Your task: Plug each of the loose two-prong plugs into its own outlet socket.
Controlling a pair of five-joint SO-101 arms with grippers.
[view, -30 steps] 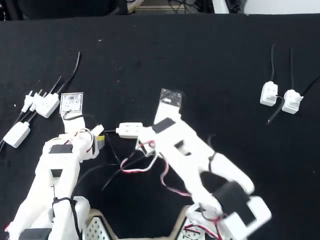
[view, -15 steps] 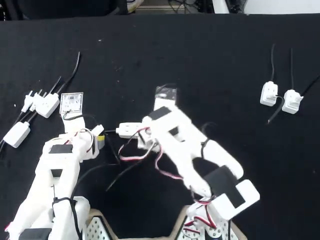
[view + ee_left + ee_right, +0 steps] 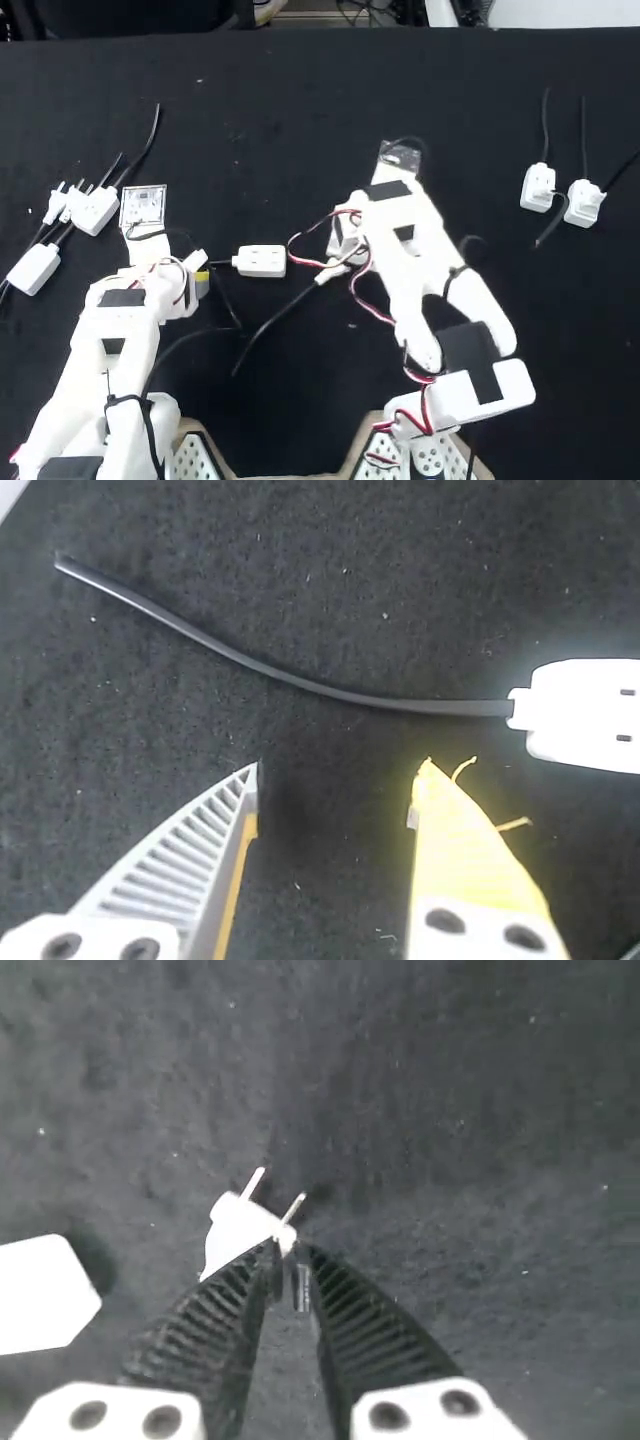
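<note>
Now carrying nothing, by the look of it: left hand [image 3: 340,770] released over the counter [image 3: 300,580], at nine o'clock of the white outlet socket [image 3: 260,262]; right hand [image 3: 290,1252] closed beside a two-prong plug [image 3: 238,1222], at three o'clock of that socket and apart from it. Next, probably: grip the plug, swing the prongs [image 3: 254,1182] toward the socket, line up square, press home without shoving it away.

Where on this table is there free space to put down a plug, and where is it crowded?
The widest bare patch is the far middle of the table, between the plug cluster at the left and the two white corded pieces at the right. The near right corner is bare too. It is crowded around the outlet socket, where cables lie.
</note>
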